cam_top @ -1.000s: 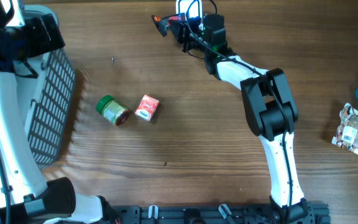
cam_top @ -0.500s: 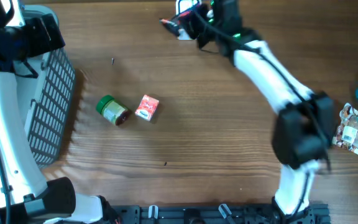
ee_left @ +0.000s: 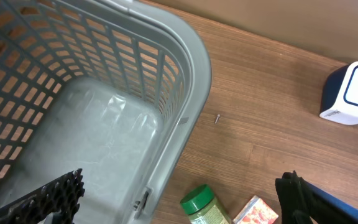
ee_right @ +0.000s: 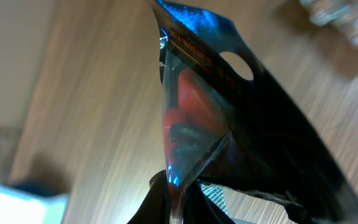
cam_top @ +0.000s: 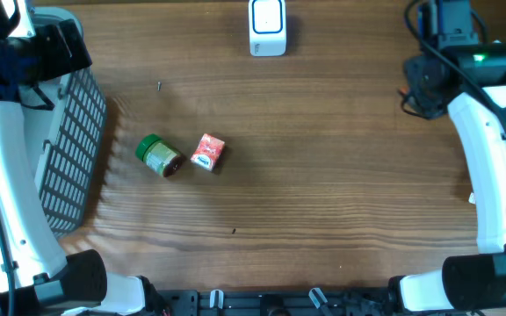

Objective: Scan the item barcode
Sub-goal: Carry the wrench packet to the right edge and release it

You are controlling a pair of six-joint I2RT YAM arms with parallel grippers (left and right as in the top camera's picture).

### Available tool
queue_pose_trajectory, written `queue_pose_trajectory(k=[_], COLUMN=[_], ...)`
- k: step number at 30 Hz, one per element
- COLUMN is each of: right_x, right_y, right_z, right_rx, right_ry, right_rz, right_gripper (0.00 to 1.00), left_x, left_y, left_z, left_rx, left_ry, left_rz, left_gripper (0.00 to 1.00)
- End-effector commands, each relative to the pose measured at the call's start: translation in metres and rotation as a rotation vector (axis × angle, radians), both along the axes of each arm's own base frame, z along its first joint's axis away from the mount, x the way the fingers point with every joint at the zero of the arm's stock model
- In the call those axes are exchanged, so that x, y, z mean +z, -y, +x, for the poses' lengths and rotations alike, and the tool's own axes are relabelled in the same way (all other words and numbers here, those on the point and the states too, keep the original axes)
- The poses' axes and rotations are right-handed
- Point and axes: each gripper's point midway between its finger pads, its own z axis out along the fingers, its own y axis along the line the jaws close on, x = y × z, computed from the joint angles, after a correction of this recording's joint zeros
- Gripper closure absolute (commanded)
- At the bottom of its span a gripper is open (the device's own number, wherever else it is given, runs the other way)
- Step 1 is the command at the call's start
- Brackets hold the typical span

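- Pouch (ee_right: 229, 124), dark and glossy, is pinched between the right fingers (ee_right: 156, 202).
- Left fingers (ee_left: 48, 196) are spread wide above the basket (ee_left: 185, 74) at frame left.

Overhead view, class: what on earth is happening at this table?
The right gripper has its jaws shut on a dark foil packet, holding it off to the right of the white scanner. The left gripper hangs open over the grey basket. A green-lidded jar and a red carton lie on the table, untouched.
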Motion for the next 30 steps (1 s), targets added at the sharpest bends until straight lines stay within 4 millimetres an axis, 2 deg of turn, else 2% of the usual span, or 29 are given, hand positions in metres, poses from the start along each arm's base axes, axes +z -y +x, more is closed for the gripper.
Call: queue_pose_trajectory(k=[1, 4, 9, 12, 16, 18, 21, 23, 26, 30], right_x=[-0.02, -0.067, -0.119, -0.141, -0.152, -0.153, -0.155, -0.155, -0.157, -0.146], right_y=[0.06, 0.1, 0.144, 0.166, 0.192, 0.195, 0.193, 0.192, 0.186, 0.169], right_z=[-0.02, -0.039, -0.065, -0.087, -0.116, -0.118, -0.115, -0.112, -0.105, -0.064], right_rx=[-0.135, -0.248, -0.335, -0.406, -0.511, -0.524, -0.518, -0.514, -0.492, -0.268], right_ry=[-0.091, -0.145, -0.179, -0.198, -0.22, -0.213, -0.202, -0.191, -0.17, -0.087], right_rz=[-0.175, -0.169, -0.155, -0.149, -0.135, -0.126, -0.103, -0.091, -0.044, 0.076], right_gripper=[0.95, 0.95, 0.95, 0.95, 0.95, 0.86, 0.84, 0.78, 0.56, 0.4], left_x=[0.004, 0.004, 0.004, 0.004, 0.004, 0.004, 0.004, 0.004, 0.004, 0.004], left_y=[-0.001, -0.001, -0.001, -0.001, -0.001, -0.001, -0.001, -0.001, -0.001, -0.001], left_z=[0.0, 0.0, 0.001, 0.001, 0.0, 0.001, 0.001, 0.001, 0.001, 0.001], left_rx=[-0.012, -0.012, -0.012, -0.012, -0.012, -0.012, -0.012, -0.012, -0.012, -0.012], left_ry=[0.012, 0.012, 0.012, 0.012, 0.012, 0.012, 0.012, 0.012, 0.012, 0.012], left_rz=[0.01, 0.01, 0.009, 0.009, 0.01, 0.009, 0.009, 0.009, 0.009, 0.009], left_gripper=[0.0, 0.0, 0.0, 0.0, 0.0, 0.0, 0.0, 0.0, 0.0, 0.0])
